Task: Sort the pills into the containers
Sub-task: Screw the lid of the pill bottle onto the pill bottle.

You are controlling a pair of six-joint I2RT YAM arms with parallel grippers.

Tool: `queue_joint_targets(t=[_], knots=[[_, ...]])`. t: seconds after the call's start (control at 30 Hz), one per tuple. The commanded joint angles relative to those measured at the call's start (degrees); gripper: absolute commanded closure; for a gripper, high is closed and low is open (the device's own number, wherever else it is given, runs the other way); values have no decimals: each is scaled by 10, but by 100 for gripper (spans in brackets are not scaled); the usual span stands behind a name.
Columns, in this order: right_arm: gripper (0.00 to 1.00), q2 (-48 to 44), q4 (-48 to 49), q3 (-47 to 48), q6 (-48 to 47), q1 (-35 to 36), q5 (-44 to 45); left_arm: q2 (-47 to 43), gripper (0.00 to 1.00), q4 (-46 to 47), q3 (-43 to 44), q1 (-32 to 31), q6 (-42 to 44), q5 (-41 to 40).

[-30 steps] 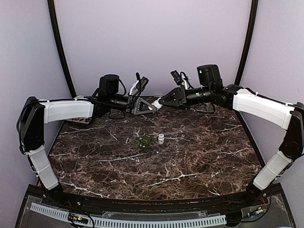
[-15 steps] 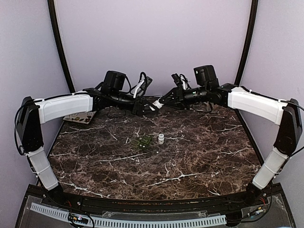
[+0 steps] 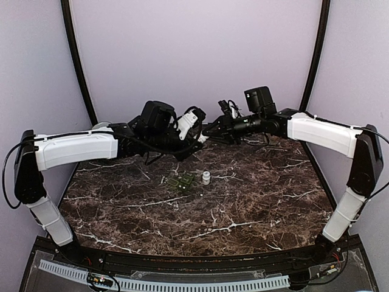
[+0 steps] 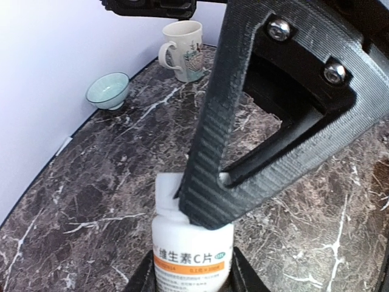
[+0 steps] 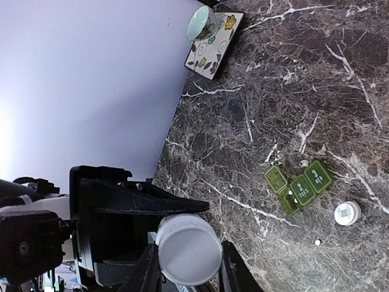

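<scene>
reads "维生素c片" on the orange-banded label of the white plastic pill bottle [image 4: 189,240], held in the air over the back of the dark marble table [image 3: 255,194]. clamped by its body in the left gripper [image 4: 193,267], about a third open; pinched at its round white cap [image 5: 188,248] by the right gripper [image 5: 187,261], whose black finger blocks much of the left wrist view. reads "2 tues" on the green plastic pill organiser [image 5: 299,184] mid-table, near a small white container [image 5: 347,213] and a loose white pill [image 5: 317,242]. farther off, a patterned white mug [image 4: 182,41] and a pale teal bowl [image 4: 108,90].

Robotics lab test booth: plain lavender backdrop [image 3: 194,48], black frame poles [image 3: 76,61], dark marble-pattern tabletop [image 3: 261,194].
</scene>
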Motion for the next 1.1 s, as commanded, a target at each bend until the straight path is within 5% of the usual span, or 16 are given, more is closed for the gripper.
queue_joint_targets(t=[0.0, 0.33, 0.43, 0.57, 1.07], knots=[[100, 23, 33, 13, 24, 24, -8, -49, 84, 162, -27, -56, 69, -106], [100, 17, 31, 22, 15, 24, -5, -60, 84, 221, -54, -76, 95, -156], [82, 21, 13, 36, -2, 24, -9, -62, 84, 226, -60, -76, 96, -149], [73, 21, 4, 42, -14, 24, -13, -61, 84, 217, -55, -76, 97, -131], [65, 23, -9, 37, -37, 25, -23, -65, 85, 194, -44, -73, 81, -72]])
